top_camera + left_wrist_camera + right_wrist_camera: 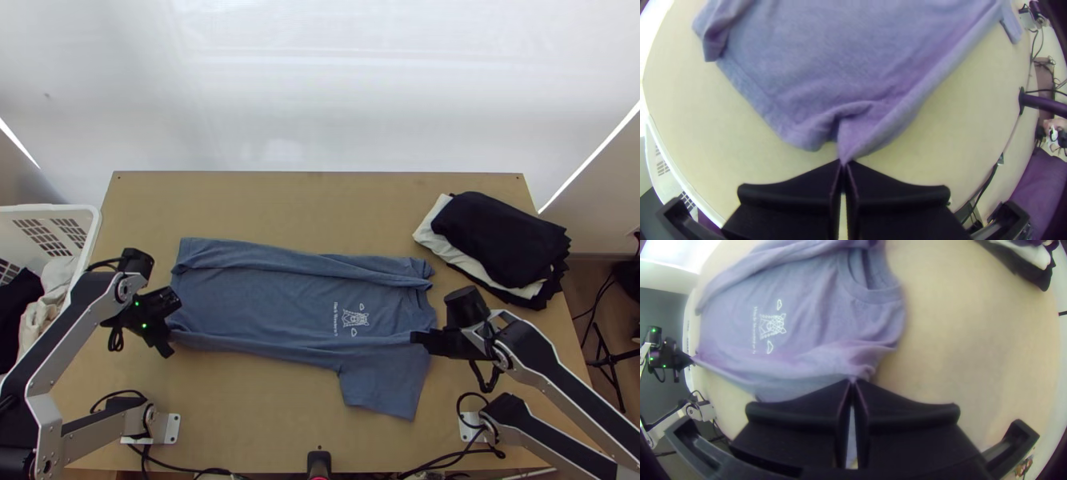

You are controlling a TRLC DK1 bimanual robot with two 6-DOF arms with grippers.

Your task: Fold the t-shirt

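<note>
Right now I have the t-shirt (264, 304) lying lengthwise across the table (304, 204), front up, collar toward my right arm and hem toward my left, its far side folded inward along the body and the near sleeve hanging out toward the table's near edge. Beyond the collar, on the far right of the t-shirt, sits a pile of black and white cloth (504, 240), near it but apart. Left of the hem stands a white basket (98, 220) with black and pale cloth inside, and my left arm passes between that and the t-shirt. Nearer me than the t-shirt, a dark post (318, 462) and cables (432, 462) line the table edge. My left gripper (166, 349) pinches the hem's near corner; my right gripper (416, 338) is clamped on the near side by the shoulder, above the sleeve. On the t-shirt's chest I see a white print (356, 318): a small drawing, little outlined shapes and a line of lettering.
</note>
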